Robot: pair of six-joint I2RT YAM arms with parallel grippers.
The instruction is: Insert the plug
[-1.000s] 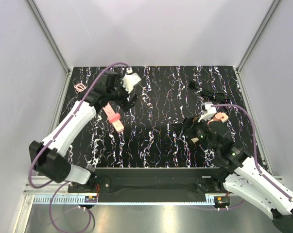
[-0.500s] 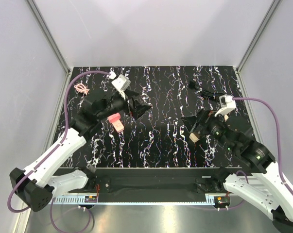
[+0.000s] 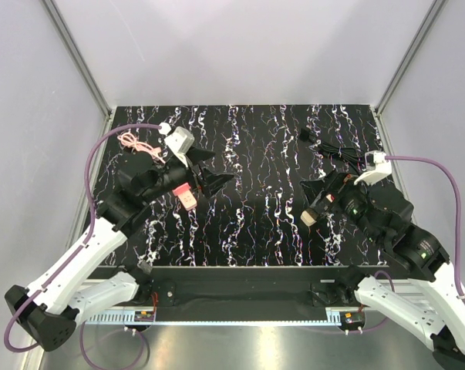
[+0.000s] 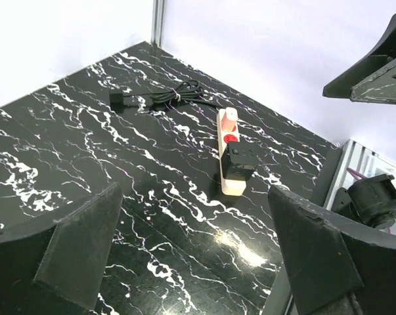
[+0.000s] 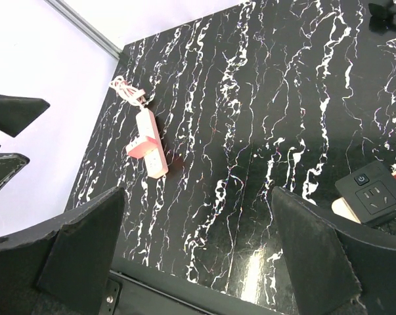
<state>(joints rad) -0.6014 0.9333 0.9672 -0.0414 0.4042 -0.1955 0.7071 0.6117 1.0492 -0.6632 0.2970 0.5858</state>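
Note:
The plug (image 3: 180, 189) is a small pinkish-red piece sitting against the pale pink power strip (image 3: 188, 200) at the left of the table; in the right wrist view the plug (image 5: 137, 146) clings to the strip (image 5: 152, 147). My left gripper (image 3: 215, 169) hovers just right of them, open and empty, and its wrist view (image 4: 194, 197) looks across the table. My right gripper (image 3: 318, 194) hangs open above the beige strip (image 3: 312, 215), holding nothing (image 5: 198, 197). That beige strip (image 4: 228, 154) has a red socket (image 4: 229, 139) and a black adapter (image 4: 240, 161) on it.
A coiled black cable (image 3: 336, 151) lies at the back right. A thin pink cord (image 3: 134, 142) trails from the pink strip at the back left. A small pinkish-orange piece (image 4: 229, 117) sits at the beige strip's far end. White walls enclose the table.
Both arms have drawn back and lifted. The left gripper moved slightly right and toward the front; the right gripper slid right, uncovering the beige strip's near end. Both stayed open.

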